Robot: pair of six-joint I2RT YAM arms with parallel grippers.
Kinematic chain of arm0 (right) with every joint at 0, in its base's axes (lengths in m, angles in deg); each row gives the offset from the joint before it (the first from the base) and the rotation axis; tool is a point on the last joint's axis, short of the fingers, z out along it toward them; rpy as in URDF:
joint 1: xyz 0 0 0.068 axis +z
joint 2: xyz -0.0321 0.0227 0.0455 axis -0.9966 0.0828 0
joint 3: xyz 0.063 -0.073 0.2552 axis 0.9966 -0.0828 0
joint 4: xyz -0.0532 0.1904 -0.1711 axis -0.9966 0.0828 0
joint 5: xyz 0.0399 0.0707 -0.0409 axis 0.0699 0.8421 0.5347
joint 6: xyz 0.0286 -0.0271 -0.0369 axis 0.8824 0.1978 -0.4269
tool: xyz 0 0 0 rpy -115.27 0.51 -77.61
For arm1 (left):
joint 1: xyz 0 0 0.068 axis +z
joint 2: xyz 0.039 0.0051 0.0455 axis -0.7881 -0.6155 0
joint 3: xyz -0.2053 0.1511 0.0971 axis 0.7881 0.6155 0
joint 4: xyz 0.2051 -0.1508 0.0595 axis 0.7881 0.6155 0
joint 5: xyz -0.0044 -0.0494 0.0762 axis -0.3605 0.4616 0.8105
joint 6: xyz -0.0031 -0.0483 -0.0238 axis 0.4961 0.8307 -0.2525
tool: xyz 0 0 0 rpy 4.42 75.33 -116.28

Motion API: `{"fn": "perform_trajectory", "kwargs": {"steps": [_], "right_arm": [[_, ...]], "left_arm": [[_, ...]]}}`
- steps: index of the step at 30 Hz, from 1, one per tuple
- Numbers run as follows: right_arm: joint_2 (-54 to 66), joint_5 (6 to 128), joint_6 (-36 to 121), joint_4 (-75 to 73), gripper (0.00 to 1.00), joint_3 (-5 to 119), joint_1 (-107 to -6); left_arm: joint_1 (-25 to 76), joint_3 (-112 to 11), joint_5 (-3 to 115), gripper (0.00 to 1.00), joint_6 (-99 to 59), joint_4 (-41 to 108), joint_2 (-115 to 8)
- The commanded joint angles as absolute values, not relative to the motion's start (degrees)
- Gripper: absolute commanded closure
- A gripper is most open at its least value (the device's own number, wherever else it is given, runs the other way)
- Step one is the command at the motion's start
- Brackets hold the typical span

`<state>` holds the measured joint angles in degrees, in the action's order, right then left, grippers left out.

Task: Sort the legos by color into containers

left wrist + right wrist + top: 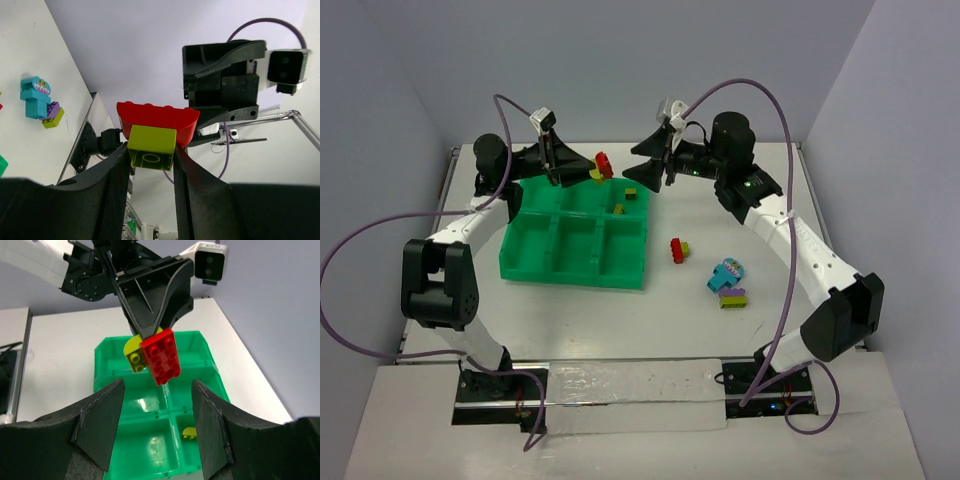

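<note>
Looking down from the top camera, a green tray [525,262] with six boxes is seen in the middle of the table [760,215]. Two legos stuck together, a red brick [604,163] and a yellow-green brick [595,176], are held up in the air by the left gripper [588,166]. They hang over the tray's far edge, at about 12 o'clock.

In the left wrist view the two black fingers [107,185] are seen pressed tight on the sides of the yellow-green brick, and the red one sits on top of it. So the left pincer is closed on that brick.

The right gripper [157,390] is pointed at the held bricks from 3 o'clock, just beside them. Its fingers [97,425] are spread wide apart and nothing is touched by them.

Two small yellow-green pieces [619,208] are seen at the tray's 1 o'clock corner. One is in the far right box. The other is by the rim, and whether it is inside cannot be told.

More legos are left on the table. A red and yellow pair [677,250] lies at 3 o'clock from the tray, near its side. A bunch of cyan, purple and yellow-green bricks [728,282] lies farther out, at 4 o'clock from the tray.
</note>
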<state>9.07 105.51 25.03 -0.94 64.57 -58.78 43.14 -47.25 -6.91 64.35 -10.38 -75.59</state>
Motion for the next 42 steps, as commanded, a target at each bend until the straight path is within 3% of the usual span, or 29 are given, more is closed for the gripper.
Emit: {"fn": "perform_trajectory", "kwargs": {"steps": [1, 10, 35, 42], "right_arm": [[13.0, 109.8, 21.8, -3.7, 0.36, 70.8, -58.8], [16.7, 118.2, 17.4, 4.1, 0.37, 76.0, -58.2], [25.9, 124.5, 13.0, 14.7, 0.38, 85.9, -57.1], [27.0, 126.3, 13.8, 14.9, 0.61, 87.0, -57.1]], "left_arm": [[42.6, -48.5, -7.7, 1.0, 58.5, -3.9, -72.3], [42.2, -48.8, -7.7, 1.0, 54.4, 1.1, -70.6], [42.1, -50.4, -8.2, 1.0, 50.1, 5.8, -69.8], [42.1, -50.6, -8.3, 1.0, 49.9, 5.8, -70.1]]}}
